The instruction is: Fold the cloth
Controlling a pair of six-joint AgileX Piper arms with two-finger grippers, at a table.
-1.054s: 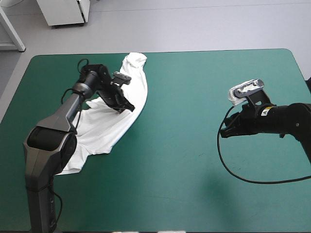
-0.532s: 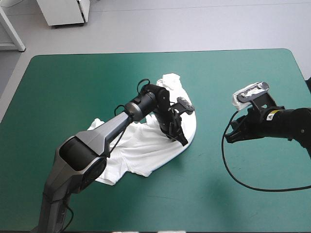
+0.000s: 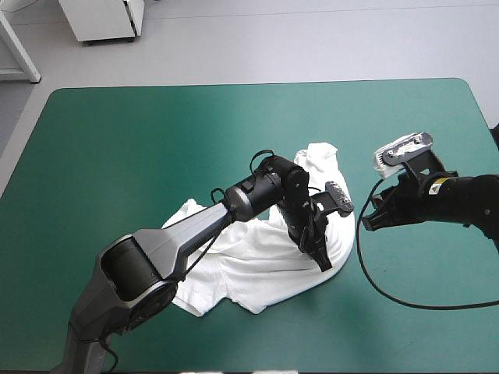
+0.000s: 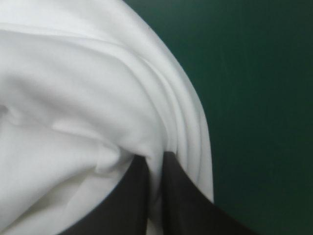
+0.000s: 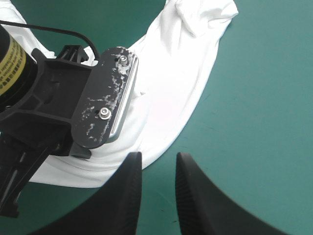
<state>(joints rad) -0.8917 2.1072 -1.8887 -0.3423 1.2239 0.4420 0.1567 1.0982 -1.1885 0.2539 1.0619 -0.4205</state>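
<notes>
T-shirt [image 3: 257, 269] is lying crumpled across the middle of the table [image 3: 117, 140], with one narrow end reaching toward 2 o'clock and the wider bulk trailing off toward 7 o'clock on the teal-green cover. The cover is showing bare on every side of the cloth, out to the table's rounded far corners, and a pale grey floor [image 3: 312, 39] is running beyond the far edge at 12 o'clock.

The left arm is crossing the white cloth from 7 o'clock and hiding a strip through its centre. The neckline cannot be made out, and no sleeve can be told apart with certainty among the folds. The right arm is being cut off at the 3 o'clock edge of the high view. In the right wrist view the left arm's wrist is covering part of the shirt.

The left gripper [image 3: 321, 261] is pinching the shirt's curved edge on its 4 o'clock side; in its own view the black fingers [image 4: 181, 196] are standing all but closed, with a white fold between them and soft ridges of cloth fanning away ahead. The right gripper [image 3: 366, 222] is hovering over bare cover just beside the shirt at 3 o'clock; its fingers [image 5: 129, 181] are standing a little apart and holding nothing, with teal-green showing in the gap and the shirt's rounded edge lying just ahead of them.
</notes>
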